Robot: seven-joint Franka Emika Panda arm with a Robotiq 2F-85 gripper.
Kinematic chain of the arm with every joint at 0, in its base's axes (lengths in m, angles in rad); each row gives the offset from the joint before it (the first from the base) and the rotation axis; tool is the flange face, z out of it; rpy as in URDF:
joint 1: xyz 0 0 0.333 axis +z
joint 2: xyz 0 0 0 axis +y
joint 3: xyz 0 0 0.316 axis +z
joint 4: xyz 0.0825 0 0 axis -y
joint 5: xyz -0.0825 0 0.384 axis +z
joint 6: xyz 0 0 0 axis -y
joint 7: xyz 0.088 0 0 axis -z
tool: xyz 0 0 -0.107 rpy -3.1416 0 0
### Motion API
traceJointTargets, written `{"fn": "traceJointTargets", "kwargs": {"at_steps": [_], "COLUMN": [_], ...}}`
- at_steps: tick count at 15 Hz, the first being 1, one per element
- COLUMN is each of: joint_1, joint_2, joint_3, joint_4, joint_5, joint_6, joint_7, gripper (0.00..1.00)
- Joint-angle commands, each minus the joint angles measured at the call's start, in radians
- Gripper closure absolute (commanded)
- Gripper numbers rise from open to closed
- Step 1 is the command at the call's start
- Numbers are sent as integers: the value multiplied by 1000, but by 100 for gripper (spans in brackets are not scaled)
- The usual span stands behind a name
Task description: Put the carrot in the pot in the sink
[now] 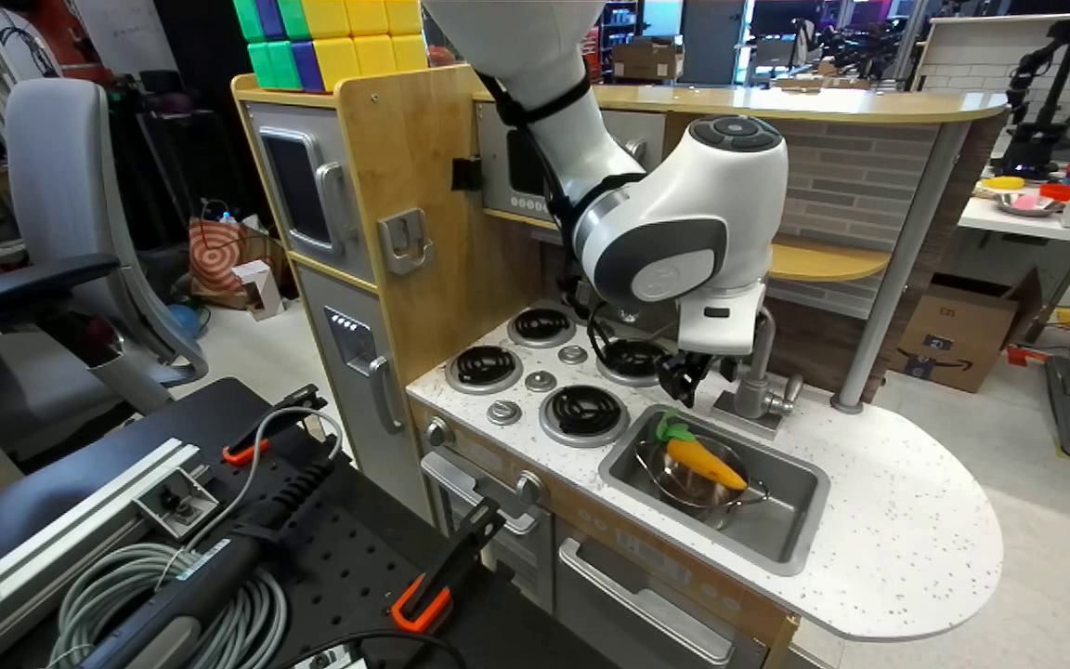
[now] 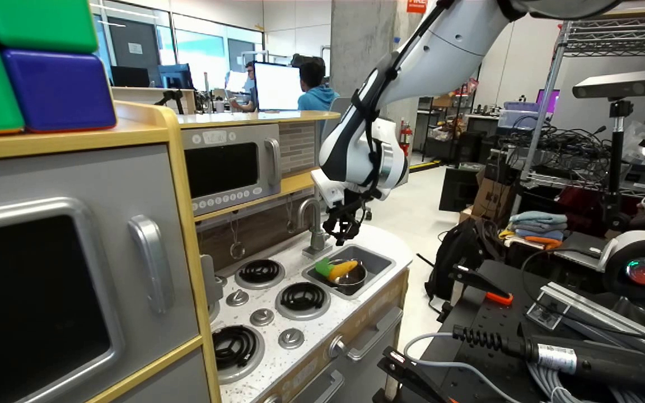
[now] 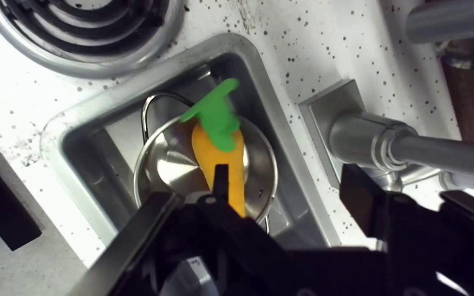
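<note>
My pincer stands wide, its fingers well apart and nothing clamped between them; with the carrot already in the pot, I judge the placing done or all but, and what seems left is to make sure of its seat and lift away; the carrot lies below the pincer, and in an exterior view a gap shows between the pincer and the carrot; from the wrist view one finger crosses the orange body, though I read that as line of sight, not touch. It lies slantwise, green leaves jutting past the pot's edge; the tip reaches the opposite side, but whether it rests on the rim or just inside I can't tell; the leaves are blurred on my wrist feed, so I wouldn't swear the thing is at rest. Further out, the pot sits in the sink; the faucet stands just beside, on the bench, and I'd want to keep clear of it when raising the arm.
</note>
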Motion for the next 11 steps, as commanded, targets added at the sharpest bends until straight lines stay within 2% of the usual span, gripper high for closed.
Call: {"fn": "traceJointTargets", "kwargs": {"at_steps": [1,6,10,11], "joint_1": [-41,-108,-87,-29], "joint_2": [-155,-406,-547,-466], "joint_3": [61,145,109,59], "joint_4": [-120,-284,-344,-274], "joint_5": [40,106,192,180], "joint_6": [-90,-254,-446,-382], "joint_7": [-79,-298,-437,-380], "gripper": [0,0,0,0]}}
